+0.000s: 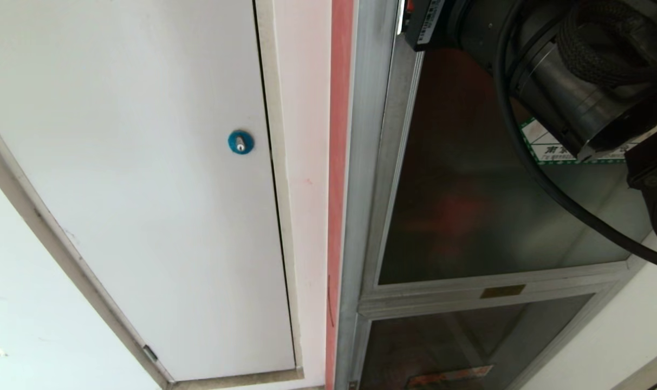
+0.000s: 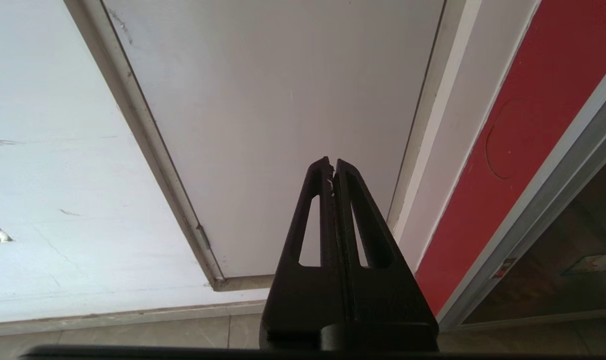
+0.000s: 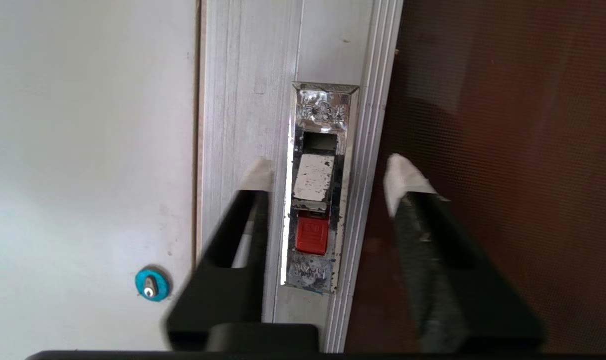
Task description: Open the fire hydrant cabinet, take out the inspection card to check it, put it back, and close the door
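- White panel door [image 1: 144,189] with its blue round lock [image 1: 240,142] stands leftmost; the left gripper [image 2: 332,170], clenched empty, idles before it.
- The door [image 1: 469,216] is closed, its latch [image 3: 315,200] on the aluminium stile.
- Right gripper [image 3: 327,175] is spread, fingertips flanking the latch, holding nothing.
- Glass looks fragile and slick; better to grip the stiff metal latch.
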